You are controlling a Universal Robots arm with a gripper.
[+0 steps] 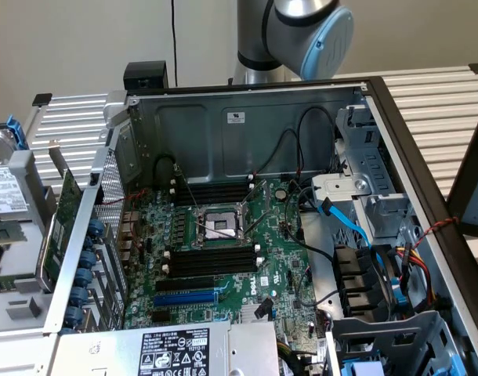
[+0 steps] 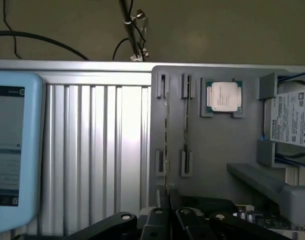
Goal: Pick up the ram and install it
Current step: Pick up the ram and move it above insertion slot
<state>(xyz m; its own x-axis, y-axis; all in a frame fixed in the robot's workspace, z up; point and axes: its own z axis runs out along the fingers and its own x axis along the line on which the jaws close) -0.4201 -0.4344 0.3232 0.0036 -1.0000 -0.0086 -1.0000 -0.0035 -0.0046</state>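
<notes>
Remote op | my black gripper (image 2: 171,219) clenched on nothing | thin green ram stick (image 2: 166,130) on edge at grey plastic tray's (image 2: 232,145) edge, ahead, long axis running away from fingertips

We see a robotics lab set up for computer assembly: an open computer case (image 1: 247,117), motherboard (image 1: 223,258) bared, lies on a ribbed aluminium desk (image 1: 435,94); a robot arm (image 1: 302,27) rises behind the case; beside it a grey parts tray (image 2: 217,150) holds a processor (image 2: 222,96).

Processor (image 2: 222,96) in the tray (image 2: 217,150) between the ram (image 2: 166,130) and the hard drive (image 2: 295,120)
</notes>
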